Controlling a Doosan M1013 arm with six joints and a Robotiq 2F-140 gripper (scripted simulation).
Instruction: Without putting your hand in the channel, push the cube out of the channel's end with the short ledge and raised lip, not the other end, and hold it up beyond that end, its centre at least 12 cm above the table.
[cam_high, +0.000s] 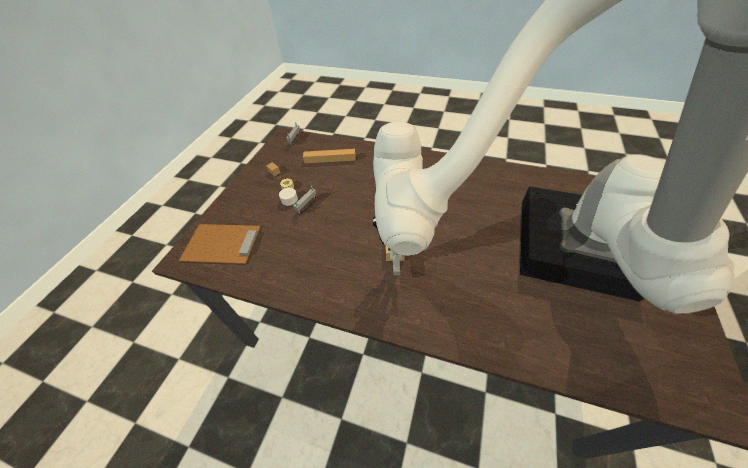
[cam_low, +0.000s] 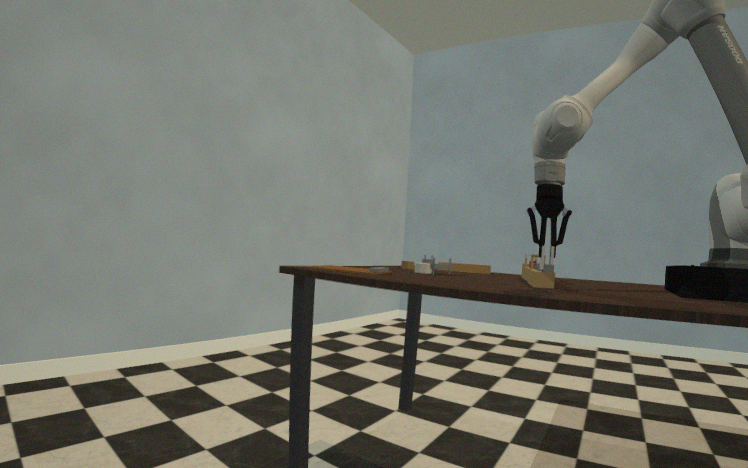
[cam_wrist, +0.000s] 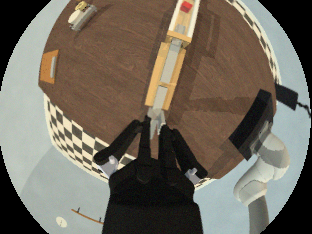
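Note:
The long wooden channel (cam_wrist: 172, 55) lies on the table and runs away from my gripper in the wrist view. The red cube (cam_wrist: 187, 7) sits inside it near the far end. A grey slab (cam_wrist: 172, 71) lies in the channel's middle part. My gripper (cam_wrist: 155, 113) is shut on a thin grey stick (cam_high: 396, 266) that reaches forward along the channel. The stick's tip is past the channel's near end (cam_high: 392, 255), inside the channel. In the top view the arm's wrist hides most of the channel. From the side, the gripper (cam_low: 547, 242) stands over the channel (cam_low: 537, 274). I cannot tell which end has the lip.
On the far left of the table are a wooden bar (cam_high: 328, 156), a small tan cube (cam_high: 273, 168), a yellow ring (cam_high: 286, 182), a white cylinder (cam_high: 287, 196), two grey brackets (cam_high: 304, 199) (cam_high: 292, 134) and an orange board (cam_high: 219, 243). The black robot base (cam_high: 573, 242) is at the right.

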